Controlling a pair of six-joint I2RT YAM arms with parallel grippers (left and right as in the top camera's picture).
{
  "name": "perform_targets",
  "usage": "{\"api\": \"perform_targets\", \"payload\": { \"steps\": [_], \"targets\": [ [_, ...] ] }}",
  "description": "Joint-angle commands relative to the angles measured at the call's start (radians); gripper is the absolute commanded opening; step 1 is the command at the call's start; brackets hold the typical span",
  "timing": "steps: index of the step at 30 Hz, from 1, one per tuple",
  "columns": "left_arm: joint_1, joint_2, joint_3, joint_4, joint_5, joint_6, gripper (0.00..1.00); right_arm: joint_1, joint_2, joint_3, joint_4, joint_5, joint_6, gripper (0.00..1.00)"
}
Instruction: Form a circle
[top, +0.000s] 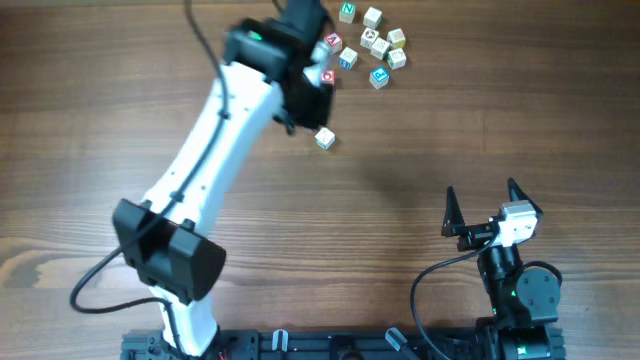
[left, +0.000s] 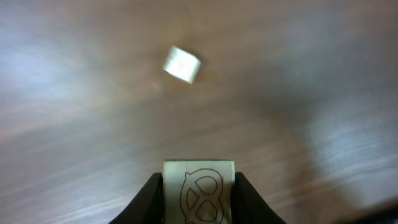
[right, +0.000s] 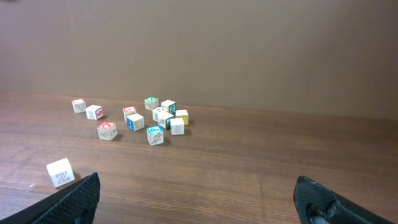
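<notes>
— Which step is judged to be in hand?
— A marked cube (left: 199, 198) is gripped in the closed left claw (left: 199, 178) near the far edge of the surface (top: 110, 110). A carry toward the lone white cube is presumed.
— Where is the circle found?
— The circle (top: 382, 46), four touching cubes, is seen by the far edge, right of the middle, among loose cubes (top: 347, 12). The right claw (top: 482, 190) is held wide open and empty by the near edge.
— What is called for next?
— The marked cube should be set beside the lone white cube without that cube being nudged. The other cubes can be left for later.
</notes>
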Motion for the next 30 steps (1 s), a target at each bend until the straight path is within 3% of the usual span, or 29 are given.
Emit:
{"api": "perform_targets", "payload": {
  "steps": [1,7,14,17,22,26,30],
  "targets": [
    [-0.101,0.005,-0.14,0.028,-0.006,-0.063,0.15,0.004,-0.005,-0.001,0.002,-0.013,-0.018,1.0],
    [-0.161,0.005,-0.451,0.195,-0.024,-0.137,0.14,0.004,-0.005,-0.001,0.002,-0.013,-0.018,1.0],
    [-0.161,0.005,-0.795,0.696,-0.014,-0.136,0.18,0.004,-0.005,-0.001,0.002,-0.013,-0.018,1.0],
    [-0.153,0.005,-0.847,0.812,-0.053,-0.134,0.2,0.004,-0.005,-0.001,0.002,-0.013,-0.018,1.0],
    [-0.139,0.005,-0.849,0.855,-0.092,-0.125,0.22,0.004,-0.005,-0.001,0.002,-0.013,-0.018,1.0],
    [-0.139,0.005,-0.848,0.839,-0.092,-0.125,0.39,0.004,-0.005,-0.001,0.002,-0.013,-0.018,1.0],
    [-0.139,-0.005,-0.848,0.805,-0.093,-0.125,0.48,0.004,-0.005,-0.001,0.002,-0.013,-0.018,1.0]
  ]
}}
